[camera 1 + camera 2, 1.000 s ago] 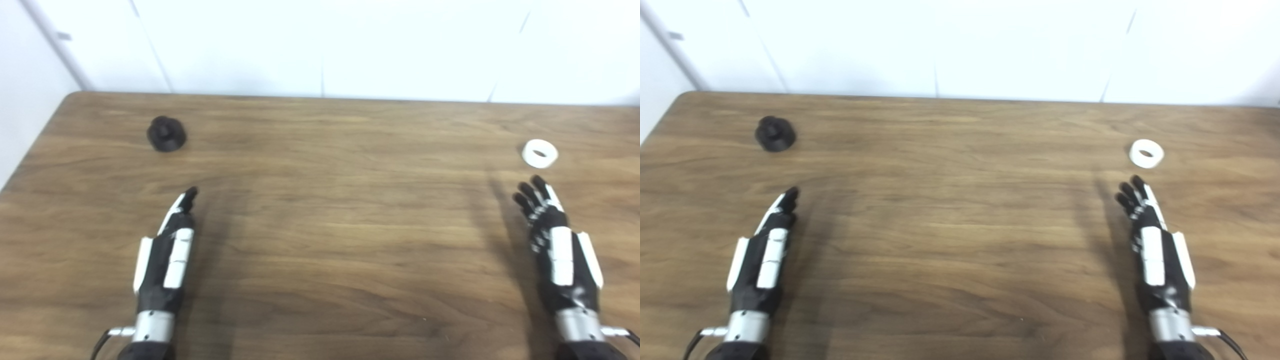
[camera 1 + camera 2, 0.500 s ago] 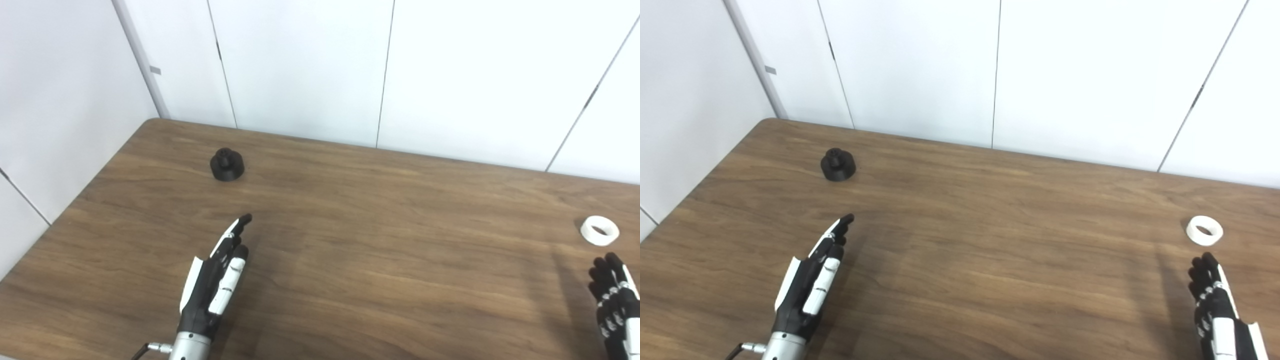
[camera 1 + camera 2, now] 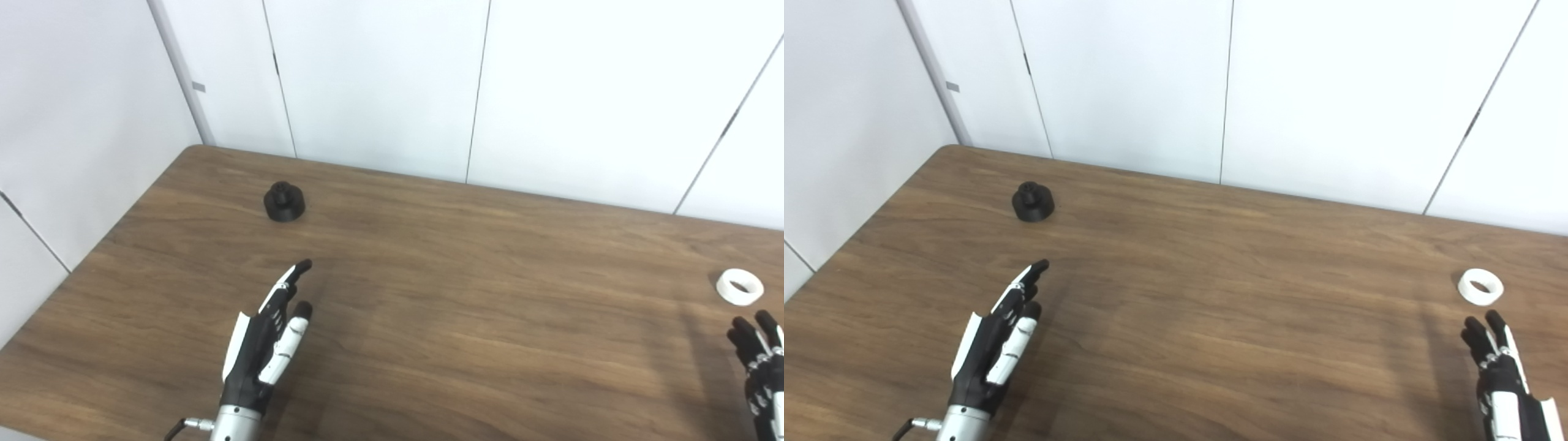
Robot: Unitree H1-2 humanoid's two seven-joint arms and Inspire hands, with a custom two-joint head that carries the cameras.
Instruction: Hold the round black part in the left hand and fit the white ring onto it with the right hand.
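Black part (image 3: 284, 203) sits upright on the table (image 3: 459, 294), knob on top, well ahead of the left hand (image 3: 264, 348) and roughly in line with its fingertips, a bit to their left. Ring (image 3: 1480, 286) lies flat, hole up, just ahead of the right hand (image 3: 1497, 373) — near, not touching.

Left hand: holding nothing, fingers stretched forward and close together, thumb a little apart, above the wood. Right hand: fingers extended and a bit apart, empty, lower part cut off by the frame edge.

Step in hand, as I judge it: reach out for both pieces, nothing grasped yet.

To do it well:
- Left hand has the longer way to go; spread the fingers before arrival, come down over the part and close round the wide base, leaving the knob side free for the ring.
- Right hand needs only a short forward move — pinch the ring by its outer wall, keep the hole clear.
- Ring is light and low; a fingertip nudge could skid it off toward the table edge, so close from both sides at once.
- Lift both, then bring them together in front.
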